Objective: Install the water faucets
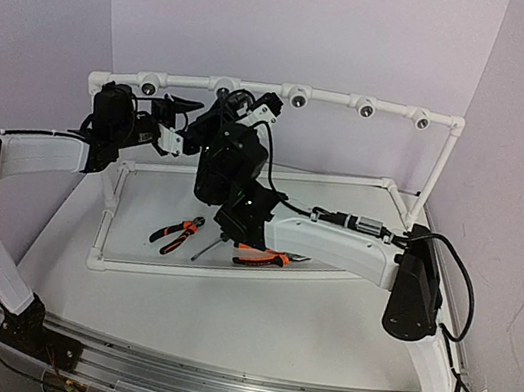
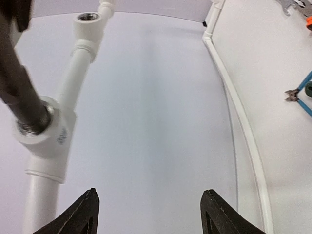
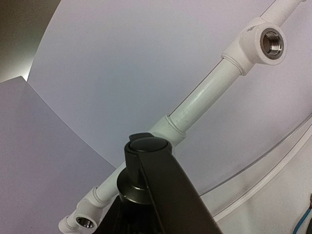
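The water faucet [image 3: 151,165], black with a round cap and a lever handle, fills the right wrist view. It stands against a fitting of the white pipe rail [image 3: 204,92]. My right gripper [image 3: 134,217] is shut on its body, fingertips hidden behind it. In the left wrist view the faucet's dark body [image 2: 19,87] enters a socket fitting [image 2: 41,134]. My left gripper [image 2: 151,195] is open with nothing between its fingers, to the right of that fitting. From above, both grippers, left [image 1: 188,110] and right [image 1: 229,109], meet at the left part of the top rail [image 1: 330,96].
Open threaded sockets [image 1: 299,99] [image 1: 367,109] [image 1: 422,122] line the top rail; others show at the wrists [image 3: 272,43] [image 2: 88,17]. Orange-and-black pliers [image 1: 176,234] [image 1: 262,256] lie inside the lower pipe frame [image 1: 106,219]. A blue-handled tool [image 2: 302,95] lies nearby.
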Motion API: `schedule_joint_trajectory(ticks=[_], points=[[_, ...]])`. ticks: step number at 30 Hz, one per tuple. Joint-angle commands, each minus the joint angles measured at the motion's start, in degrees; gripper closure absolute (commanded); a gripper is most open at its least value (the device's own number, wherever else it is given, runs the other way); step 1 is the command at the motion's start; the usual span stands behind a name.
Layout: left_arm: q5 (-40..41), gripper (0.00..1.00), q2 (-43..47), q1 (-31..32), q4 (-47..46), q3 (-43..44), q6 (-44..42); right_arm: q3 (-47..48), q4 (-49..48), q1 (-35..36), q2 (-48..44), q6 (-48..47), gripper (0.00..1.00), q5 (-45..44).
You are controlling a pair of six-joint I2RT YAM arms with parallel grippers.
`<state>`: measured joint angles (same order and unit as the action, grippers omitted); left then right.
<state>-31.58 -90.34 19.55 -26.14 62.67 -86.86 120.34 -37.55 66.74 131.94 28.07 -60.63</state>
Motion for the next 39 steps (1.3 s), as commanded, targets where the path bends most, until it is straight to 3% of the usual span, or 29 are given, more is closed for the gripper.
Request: schedule_joint_trajectory(ticks=[1, 12, 20, 31, 39], points=[[-4.6, 0.27, 4.8, 0.1, -11.9, -1.9, 3.1, -0.5, -0.9, 2.0, -2.3, -0.7, 1.00, 3.3], [-8.9, 0.25, -0.5, 2.5, -14.4, 4.2, 3.1, -0.8, -1.0, 2.0, -2.4, -1.2, 1.00, 2.9], [-7.0, 0.31, -4.6, 5.0, -17.6, 8.0, 3.3, -0.5, -1.0, 2.0, -2.2, -1.2, 1.00, 3.1], [-9.6, 0.33, -4.0, 5.6, -25.1, 6.4, 4.5, -1.0, -1.0, 2.0, -2.0, -0.8, 1.00, 3.2], [-13.7, 0.44, -6.1, 6.4, -22.9, 8.4, -0.5, -1.8, -1.1, 2.0, -2.4, 0.4, 1.00, 3.4]])
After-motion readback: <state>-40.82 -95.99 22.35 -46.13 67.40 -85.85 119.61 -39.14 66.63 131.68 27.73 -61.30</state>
